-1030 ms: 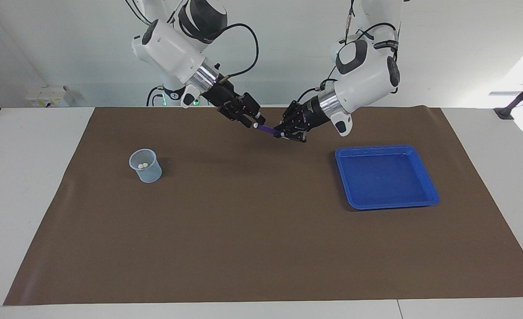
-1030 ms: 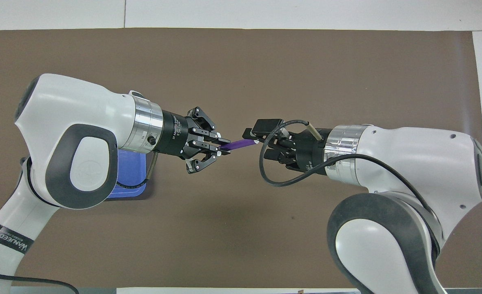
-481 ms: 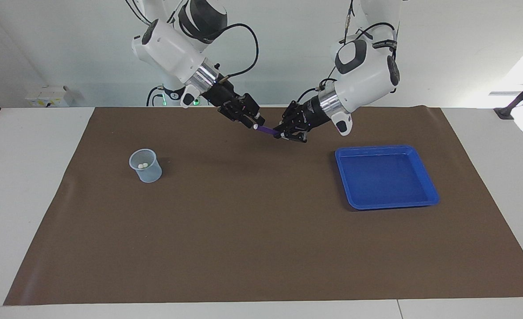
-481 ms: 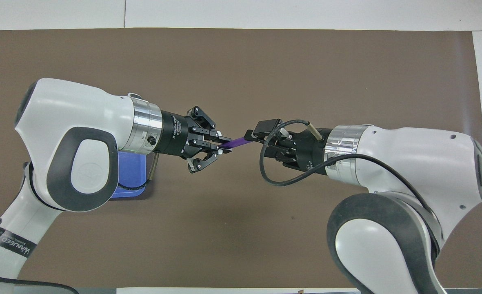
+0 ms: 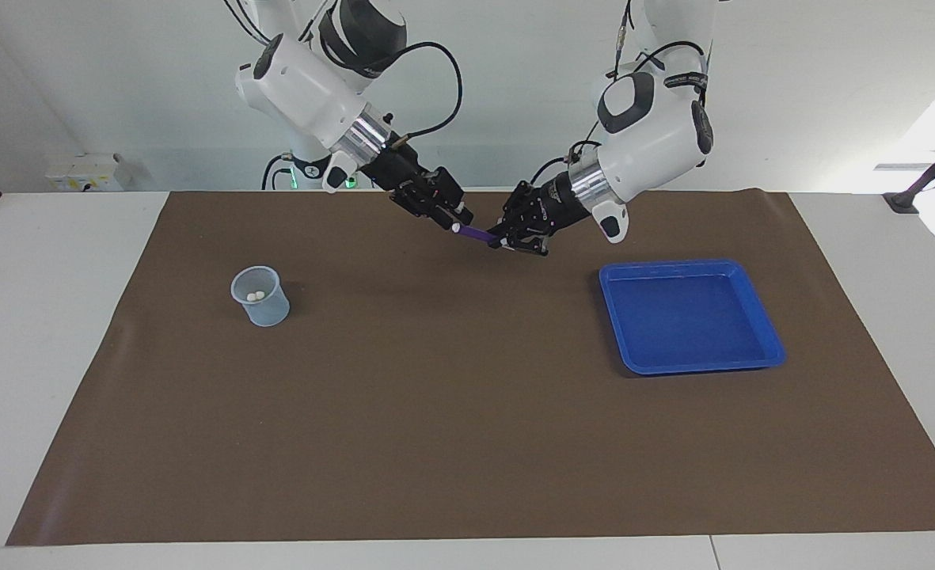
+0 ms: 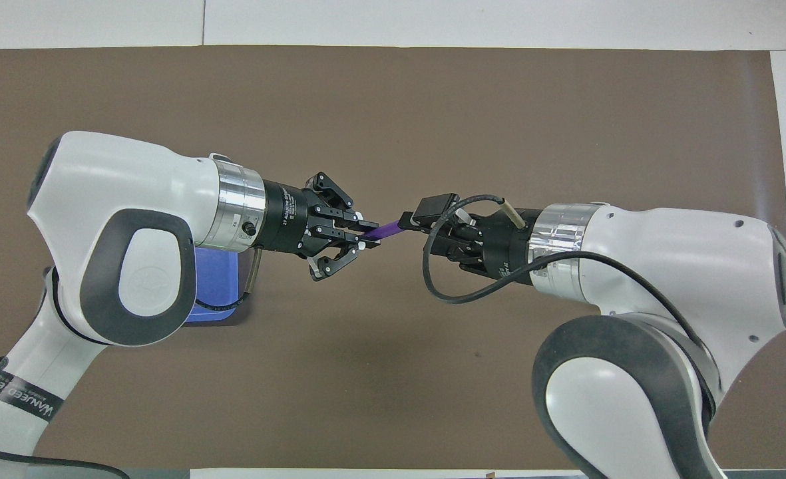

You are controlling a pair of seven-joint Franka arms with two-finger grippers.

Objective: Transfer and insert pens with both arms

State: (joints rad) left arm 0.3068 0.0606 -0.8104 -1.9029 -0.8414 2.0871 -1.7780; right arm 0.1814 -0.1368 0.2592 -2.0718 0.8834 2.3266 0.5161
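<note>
A purple pen (image 5: 479, 233) (image 6: 386, 231) hangs in the air over the brown mat (image 5: 467, 412), about midway between the two arms. My left gripper (image 5: 503, 238) (image 6: 366, 238) is shut on one end of it. My right gripper (image 5: 461, 221) (image 6: 408, 223) has its fingers still partly open around the pen's other end, where the pale cap is. A clear plastic cup (image 5: 260, 297) stands toward the right arm's end of the table. Two pale pen caps (image 5: 255, 296) show inside the cup. The overhead view does not show the cup.
A blue tray (image 5: 690, 317) lies on the mat toward the left arm's end, with nothing in it. In the overhead view only a corner of the tray (image 6: 218, 293) shows under the left arm. White table surface borders the mat.
The right gripper's fingers have closed in a little around the pen's capped end. Both arms shifted only slightly, and the pen stays between them.
</note>
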